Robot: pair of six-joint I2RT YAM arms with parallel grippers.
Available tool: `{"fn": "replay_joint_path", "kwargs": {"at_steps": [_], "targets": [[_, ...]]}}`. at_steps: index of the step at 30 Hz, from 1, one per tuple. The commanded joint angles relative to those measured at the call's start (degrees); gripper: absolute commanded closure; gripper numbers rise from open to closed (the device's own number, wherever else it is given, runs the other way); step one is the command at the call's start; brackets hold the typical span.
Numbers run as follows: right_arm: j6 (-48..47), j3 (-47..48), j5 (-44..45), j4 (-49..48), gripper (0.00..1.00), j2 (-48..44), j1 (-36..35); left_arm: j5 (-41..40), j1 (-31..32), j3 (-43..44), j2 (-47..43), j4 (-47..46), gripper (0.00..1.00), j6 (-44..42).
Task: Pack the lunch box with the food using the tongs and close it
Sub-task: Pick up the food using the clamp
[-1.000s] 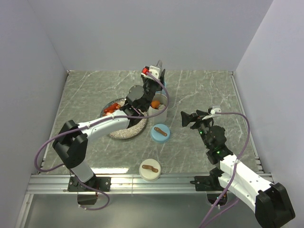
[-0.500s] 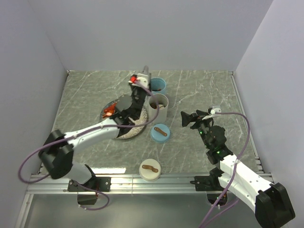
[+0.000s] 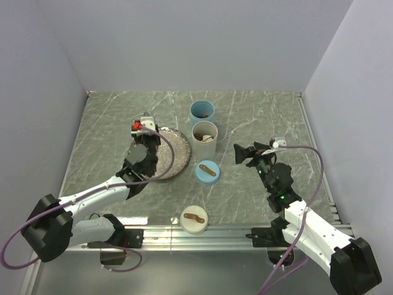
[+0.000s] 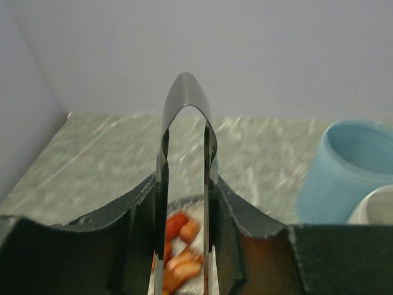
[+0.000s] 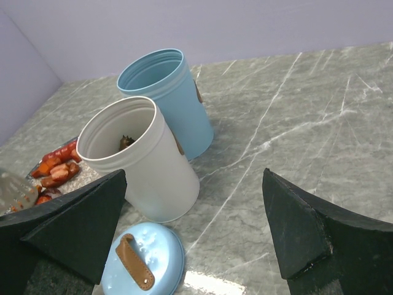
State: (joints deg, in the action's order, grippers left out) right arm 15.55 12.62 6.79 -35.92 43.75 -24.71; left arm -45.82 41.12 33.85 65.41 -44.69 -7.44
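This is a robot test cell in a lab rather than a home or a kitchen. Plain pale lilac walls (image 3: 184, 43) box in three sides of a grey marble-patterned surface (image 3: 258, 117). An aluminium rail (image 3: 159, 235) runs along the near edge, with two white and black robot arms bolted to it, the left arm (image 3: 98, 193) and the right arm (image 3: 313, 224). Purple cables (image 3: 320, 169) loop loose from the arms, and small green indicator lights (image 3: 283, 197) glow on the right arm's joints

Speckled plate (image 3: 172, 153) sits left of centre on the marble table (image 3: 264, 117), lilac walls (image 3: 184, 43) around, metal rail (image 3: 233, 233) up front.
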Motion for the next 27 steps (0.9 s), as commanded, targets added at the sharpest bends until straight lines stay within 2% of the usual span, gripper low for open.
{"fn": "replay_joint_path", "kwargs": {"at_steps": [1,6,14,21,27], "targets": [[-0.3,1.1,0.0,-1.6,0.02,0.0,0.5,-5.7,-0.5,-4.5,-1.9,-3.5,0.58,3.0],[-0.3,1.1,-0.2,-1.6,0.02,0.1,0.5,-8.5,-1.1,-10.1,-1.9,-10.6,0.57,2.0],[-0.4,1.4,-0.3,-1.8,0.02,0.8,0.3,-6.7,-1.9,-13.5,-2.7,-18.8,0.56,-1.3],[-0.4,1.5,-0.3,-1.9,0.02,1.3,0.4,-3.8,-2.9,-12.2,-5.3,-19.4,0.56,-3.2],[-0.4,1.4,-0.1,-1.9,0.02,1.1,0.4,0.4,-9.0,-10.4,-2.9,-15.0,0.56,0.1]]}}
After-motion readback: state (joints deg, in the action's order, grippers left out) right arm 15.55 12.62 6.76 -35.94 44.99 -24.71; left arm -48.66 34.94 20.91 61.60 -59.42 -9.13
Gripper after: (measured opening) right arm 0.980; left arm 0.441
